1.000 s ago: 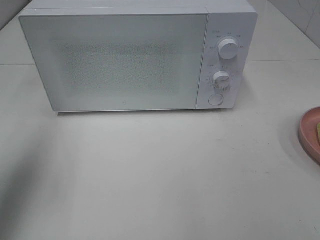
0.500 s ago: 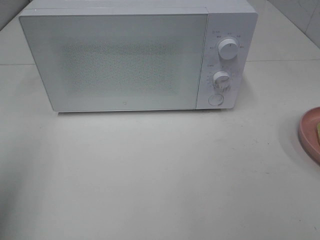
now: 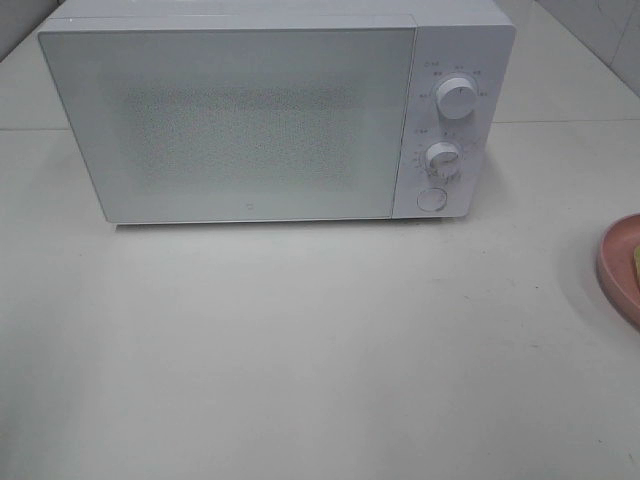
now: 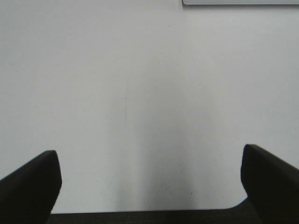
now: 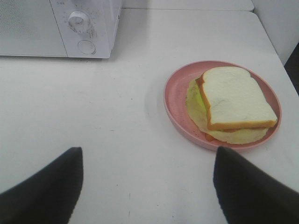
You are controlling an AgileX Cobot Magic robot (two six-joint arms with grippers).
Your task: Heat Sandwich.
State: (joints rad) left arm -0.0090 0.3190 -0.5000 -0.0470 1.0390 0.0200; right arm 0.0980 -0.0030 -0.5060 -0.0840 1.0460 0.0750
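The sandwich point(image 5: 236, 98) is a white bread slice with a tan crust over a yellow-green layer. It lies on a salmon-pink round plate point(image 5: 174, 100) on the white table. In the high view only the plate's rim point(image 3: 615, 262) and a sliver of the sandwich point(image 3: 636, 262) show at the right edge. My right gripper point(image 5: 148, 156) hangs open and empty a short way in front of the plate. My left gripper point(image 4: 149, 156) is open over bare table, holding nothing. Neither arm appears in the high view.
A white microwave point(image 3: 240, 120) stands at the back of the table with its door shut. On its right panel are two knobs point(image 3: 456, 99) point(image 3: 441, 158) and a round button point(image 3: 431, 199). Its lower corner point(image 4: 238, 2) shows in the left wrist view.
A faint shadow on the left side of the table has faded. Nothing else has moved.
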